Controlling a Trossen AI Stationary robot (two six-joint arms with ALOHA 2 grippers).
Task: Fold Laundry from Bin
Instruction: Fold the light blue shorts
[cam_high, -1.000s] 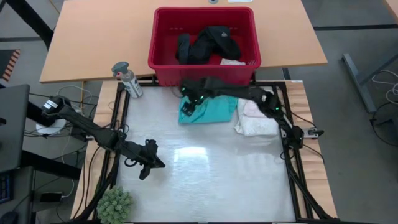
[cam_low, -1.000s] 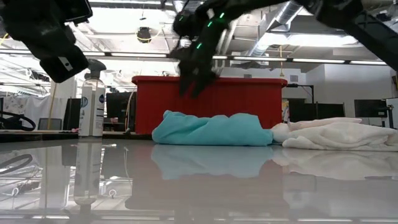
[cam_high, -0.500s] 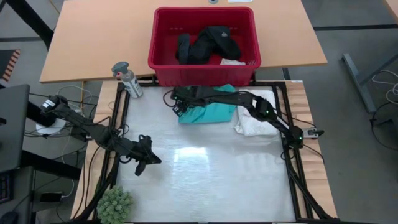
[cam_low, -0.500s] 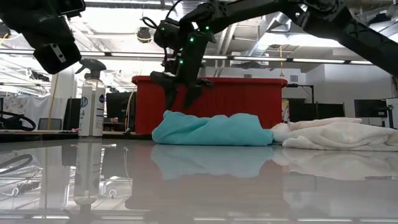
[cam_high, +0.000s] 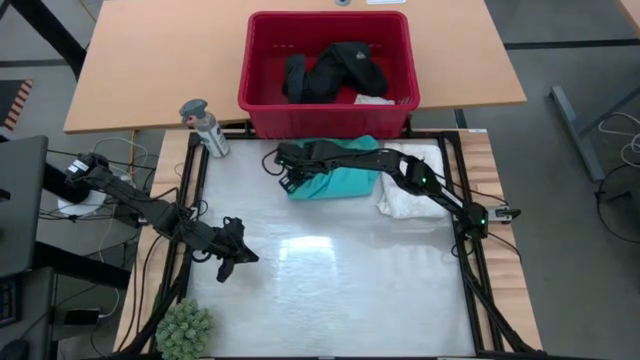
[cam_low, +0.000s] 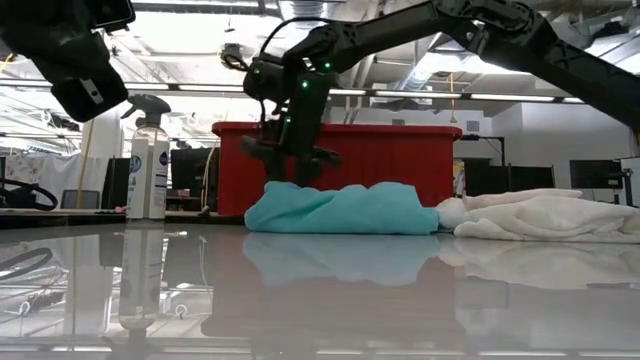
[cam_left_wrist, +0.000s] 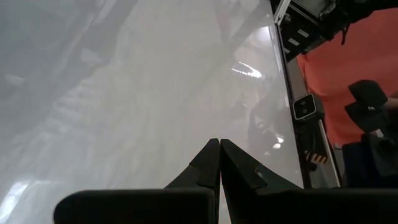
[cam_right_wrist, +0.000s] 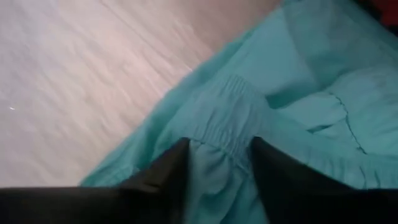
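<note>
The right pincer stands half open over the left end of the turquoise shirt, which lies left-to-right on the counter near the bin. The fingers straddle a fold; whether they grip it, I cannot tell. The left pincer, shut and empty, waits well apart.

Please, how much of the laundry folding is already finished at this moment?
Done: a turquoise shirt and a white piece lie out of the red bin on the table, both roughly folded. In hand: the right tool is at the shirt's edge, fingers either side of a fold. The left tool waits shut. Left: black clothing in the bin, still to be folded.
</note>
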